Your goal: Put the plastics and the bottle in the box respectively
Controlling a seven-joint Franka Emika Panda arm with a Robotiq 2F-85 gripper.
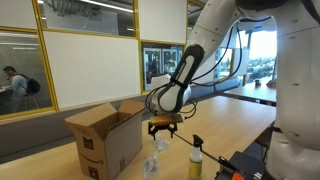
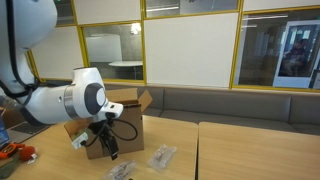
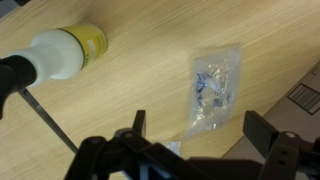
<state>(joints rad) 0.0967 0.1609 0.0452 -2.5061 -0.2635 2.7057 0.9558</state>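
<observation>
The brown cardboard box (image 1: 104,140) (image 2: 128,103) stands on the wooden table with its top flaps open; one corner (image 3: 305,95) shows in the wrist view. My gripper (image 1: 163,128) (image 2: 108,145) (image 3: 200,128) hangs open well above the table beside the box, holding nothing. A clear wrinkly plastic (image 3: 215,88) lies flat below it, between the fingers' line and a little ahead. Two plastics (image 2: 161,155) (image 2: 120,171) lie on the table in an exterior view; one plastic (image 1: 155,160) shows under the gripper. The bottle (image 1: 196,158) (image 3: 68,50), yellowish with a black cap, stands to one side of the gripper.
The robot's white base (image 1: 295,140) stands at the table edge, with orange and black gear (image 1: 245,165) beside it. A padded bench (image 2: 230,100) runs behind the table. A seam (image 2: 197,150) splits two tabletops.
</observation>
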